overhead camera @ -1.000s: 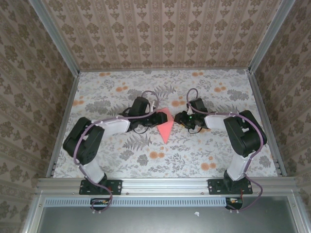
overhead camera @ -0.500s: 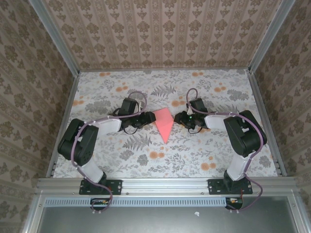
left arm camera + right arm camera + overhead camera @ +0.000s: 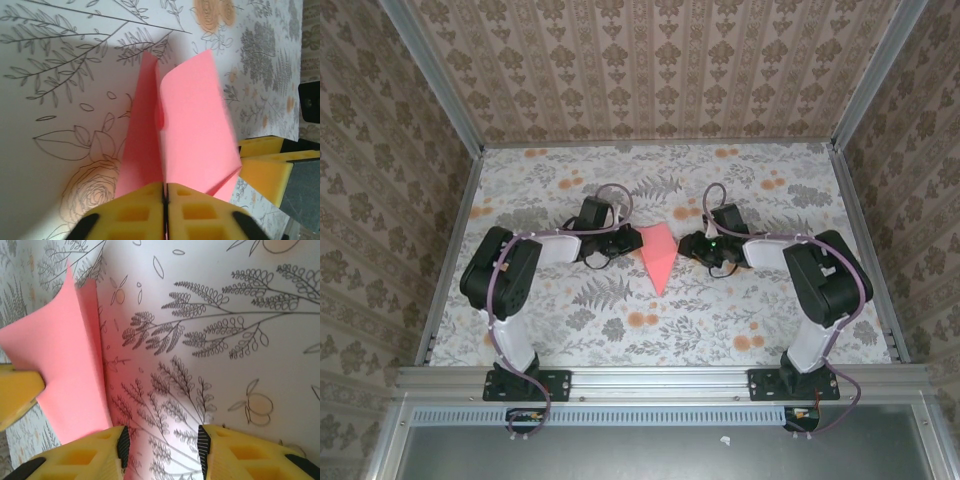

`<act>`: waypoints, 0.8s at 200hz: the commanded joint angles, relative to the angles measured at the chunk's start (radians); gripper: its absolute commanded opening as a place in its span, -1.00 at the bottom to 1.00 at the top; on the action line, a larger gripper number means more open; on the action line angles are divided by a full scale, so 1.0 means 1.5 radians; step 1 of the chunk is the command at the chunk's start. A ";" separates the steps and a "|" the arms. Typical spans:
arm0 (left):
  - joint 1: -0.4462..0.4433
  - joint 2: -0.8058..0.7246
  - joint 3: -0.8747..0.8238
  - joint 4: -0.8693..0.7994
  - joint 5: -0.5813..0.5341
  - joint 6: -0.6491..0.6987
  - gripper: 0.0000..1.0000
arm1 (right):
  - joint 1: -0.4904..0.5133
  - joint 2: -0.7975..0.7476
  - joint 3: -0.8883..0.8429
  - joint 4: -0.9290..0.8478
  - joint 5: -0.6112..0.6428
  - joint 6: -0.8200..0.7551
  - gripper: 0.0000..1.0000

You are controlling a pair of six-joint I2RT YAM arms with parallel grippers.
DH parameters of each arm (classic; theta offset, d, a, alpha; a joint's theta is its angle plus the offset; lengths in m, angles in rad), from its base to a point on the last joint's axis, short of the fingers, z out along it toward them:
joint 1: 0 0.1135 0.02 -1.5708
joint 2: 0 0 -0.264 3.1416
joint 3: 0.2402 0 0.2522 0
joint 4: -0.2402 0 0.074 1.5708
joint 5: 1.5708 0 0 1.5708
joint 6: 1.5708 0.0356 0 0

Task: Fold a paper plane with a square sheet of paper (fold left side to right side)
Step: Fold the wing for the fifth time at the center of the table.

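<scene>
The left end effector [image 3: 164,195] is closed, pinching the left edge of the paper plane [image 3: 187,130]. We find the right end effector [image 3: 162,442] open, just beside the plane's right edge. The plane's long axis lies crosswise between both.

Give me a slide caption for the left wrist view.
Left gripper pinches the folded pink paper on the floral tabletop.

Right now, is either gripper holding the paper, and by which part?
The left gripper is shut on the pink paper, apparently pinching its raised fold at the near edge. The right gripper is open and holds nothing.
</scene>
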 commanded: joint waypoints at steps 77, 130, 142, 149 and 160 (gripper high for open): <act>-0.006 -0.089 -0.083 0.126 0.166 0.073 -1.00 | -0.094 -0.037 0.049 0.029 -0.303 -0.238 0.32; -0.010 -0.112 -0.111 0.140 0.182 0.080 -1.00 | -0.088 0.077 0.112 0.051 -0.399 -0.268 0.21; -0.011 -0.111 -0.112 0.149 0.184 0.078 -1.00 | -0.086 0.094 0.120 0.047 -0.404 -0.274 0.20; -0.011 -0.110 -0.112 0.149 0.184 0.077 -1.00 | -0.086 0.103 0.121 0.048 -0.406 -0.275 0.20; -0.012 -0.109 -0.112 0.151 0.184 0.076 -1.00 | -0.083 0.115 0.124 0.052 -0.413 -0.275 0.17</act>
